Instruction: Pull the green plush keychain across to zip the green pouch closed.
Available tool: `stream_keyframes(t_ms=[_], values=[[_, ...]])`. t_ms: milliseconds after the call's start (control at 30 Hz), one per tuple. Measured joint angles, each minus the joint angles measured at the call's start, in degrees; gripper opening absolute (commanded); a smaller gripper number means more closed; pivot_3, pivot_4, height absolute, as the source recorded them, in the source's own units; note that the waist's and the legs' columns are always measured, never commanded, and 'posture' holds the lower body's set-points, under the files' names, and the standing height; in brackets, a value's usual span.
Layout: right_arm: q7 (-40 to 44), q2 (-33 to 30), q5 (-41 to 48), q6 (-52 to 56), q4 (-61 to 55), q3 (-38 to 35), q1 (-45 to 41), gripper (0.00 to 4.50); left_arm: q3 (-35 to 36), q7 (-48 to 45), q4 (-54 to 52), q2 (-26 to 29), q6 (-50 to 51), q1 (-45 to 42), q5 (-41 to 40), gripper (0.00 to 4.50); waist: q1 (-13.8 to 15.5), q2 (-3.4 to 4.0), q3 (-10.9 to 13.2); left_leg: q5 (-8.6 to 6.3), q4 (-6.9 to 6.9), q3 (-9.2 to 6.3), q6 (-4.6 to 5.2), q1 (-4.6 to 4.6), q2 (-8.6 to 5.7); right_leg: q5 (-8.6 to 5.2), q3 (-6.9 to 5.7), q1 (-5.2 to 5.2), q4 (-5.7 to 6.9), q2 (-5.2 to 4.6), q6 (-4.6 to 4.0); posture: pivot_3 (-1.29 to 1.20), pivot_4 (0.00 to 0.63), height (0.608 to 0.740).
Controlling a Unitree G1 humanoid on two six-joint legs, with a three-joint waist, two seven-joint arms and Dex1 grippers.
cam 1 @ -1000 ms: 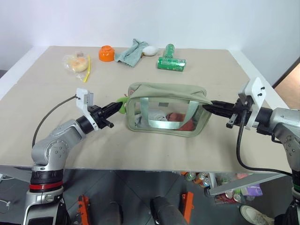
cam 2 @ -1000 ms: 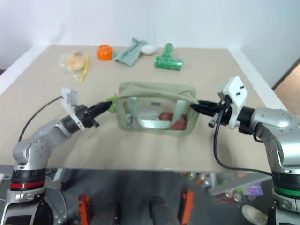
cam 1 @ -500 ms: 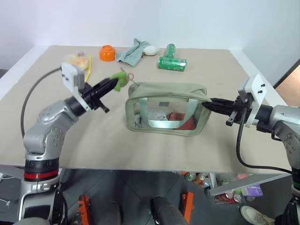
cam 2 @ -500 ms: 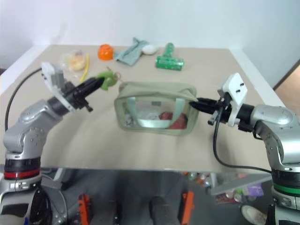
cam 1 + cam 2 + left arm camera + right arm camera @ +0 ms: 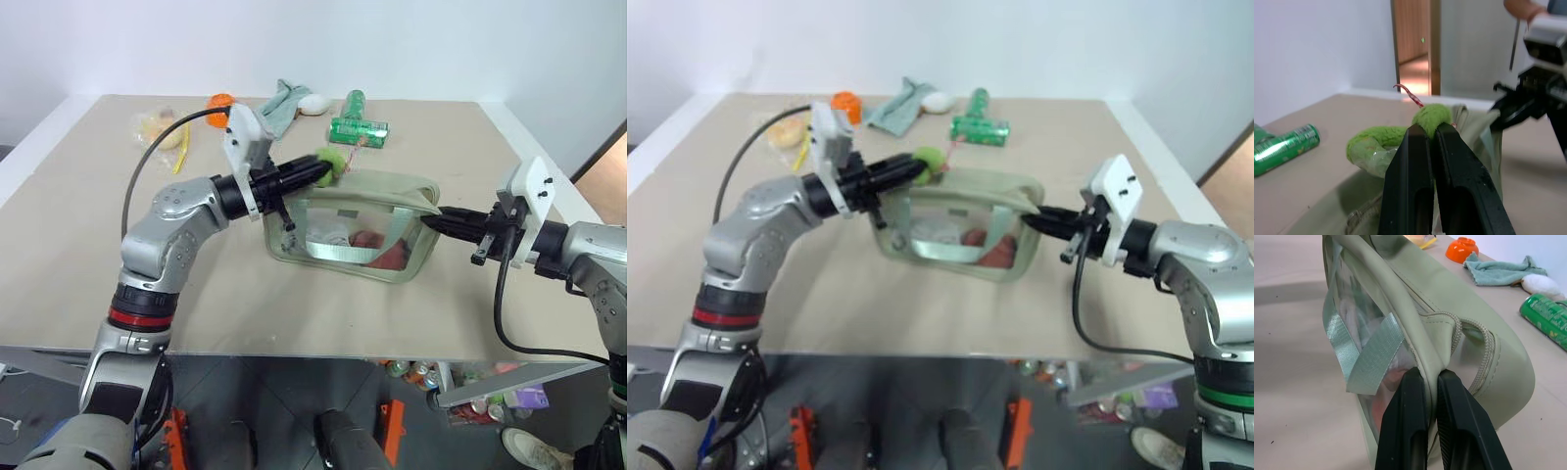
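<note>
— So where was the green pouch (image 5: 358, 223)?

— It sat near the middle of the table (image 5: 88, 245), a bit toward the right edge. Its clear front faced the near edge, and something red showed inside.

— What did the left gripper (image 5: 315, 173) do?

— Its two black fingers were squeezed tight on the green plush keychain (image 5: 328, 163). The fuzzy charm was up over the pouch's far left top corner, with a thin pinkish tag sticking out.

— And the right gripper (image 5: 438, 221)?

— Its fingers were pinched on the pouch's right end, right at the fabric edge by the zipper (image 5: 1476, 340). The arm reached in from the right edge of the table.

— What else was on the table?

— Along the far edge lay two green cans, one of them on its side, a teal rag (image 5: 282, 102) with a white thing (image 5: 314, 103) beside it, an orange cup (image 5: 217, 104), and a clear bag (image 5: 160, 128) with a yellow strip (image 5: 182, 152) near the far left corner.
</note>
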Motion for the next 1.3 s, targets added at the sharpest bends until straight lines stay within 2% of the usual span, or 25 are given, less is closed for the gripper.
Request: stream_keyframes(t_ms=[300, 333, 467, 567, 700, 867, 1067, 1300], values=[[-0.1, 0.0, 0.2, 0.0, -0.7, -0.5, 1.1, 0.26, -1.5, -1.3, 2.0, 1.2, -1.1, -0.1, 4.0, 0.07, 0.0, 0.0, 0.0, 0.0, 0.04, 0.0, 0.0, 0.02, 0.0, 0.0, -0.01, 0.03, 0.0, 0.0, 0.0, 0.0, 0.15, 0.74], [-0.1, 0.0, 0.2, 0.0, -0.7, -0.5, 1.1, 0.26, -1.3, -0.8, 2.7, 1.0, -1.1, -0.3, 4.1, 0.74, 0.1, 0.0, 0.0, 0.0, 0.04, -0.01, 0.0, 0.02, 0.0, 0.0, -0.01, 0.03, 0.0, 0.0, 0.0, 0.0, 0.15, 0.74], [0.0, 0.0, 0.2, 0.0, -0.7, -0.5, 1.0, 0.26, -1.1, -0.8, 3.6, 1.0, -1.2, -0.4, 4.9, 2.01, 0.0, 0.0, 0.0, 0.0, 0.04, -0.01, 0.0, 0.01, 0.0, 0.0, -0.01, 0.03, 0.0, 0.0, 0.0, 0.0, 0.15, 0.74], [0.1, 0.0, 0.2, 0.0, -0.6, -0.5, 0.8, 0.26, -0.9, -1.0, 3.5, 1.4, -2.1, -0.4, 5.1, 3.14, 0.0, 0.0, 0.0, 0.0, 0.03, 0.0, 0.0, 0.01, 0.0, 0.0, -0.01, 0.02, 0.0, 0.0, 0.0, 0.0, 0.15, 0.74], [0.2, 0.0, 0.1, 0.0, -0.5, -0.3, 0.3, 0.26, 0.6, -2.5, 2.8, 3.4, -4.4, -0.4, 5.3, 4.47, 0.0, 0.0, 0.0, 0.0, 0.03, 0.0, 0.0, 0.02, 0.01, 0.0, -0.01, 0.01, 0.01, 0.0, 0.0, 0.0, 0.15, 0.74], [0.4, 0.0, -0.1, -0.5, 0.4, 0.1, -0.3, 0.26, 1.4, -5.7, -1.1, 6.6, -5.5, 1.4, 5.2, 4.47, 0.0, 0.01, 0.0, 0.0, 0.03, 0.02, 0.0, 0.01, 0.01, 0.0, 0.01, 0.02, 0.01, -0.01, 0.0, 0.0, 0.15, 0.74], [1.3, 0.0, -0.9, -1.5, 2.4, 1.3, -2.2, 0.26, 1.5, -7.9, -5.7, 7.3, -3.9, 6.0, 3.0, 4.47, 0.0, 0.01, 0.0, 0.01, 0.05, 0.0, 0.01, 0.02, 0.02, 0.01, -0.03, 0.02, 0.02, -0.01, -0.01, 0.0, 0.15, 0.74], [1.9, 0.0, -1.1, -2.0, 3.6, 2.5, -4.1, 0.26, 6.9, -0.7, -7.8, 7.1, -3.2, 10.1, 2.2, 4.47, -0.1, 0.01, 0.0, 0.01, 0.04, -0.01, 0.01, 0.05, 0.04, 0.02, -0.03, 0.03, 0.03, 0.01, -0.02, 0.0, 0.15, 0.74]])
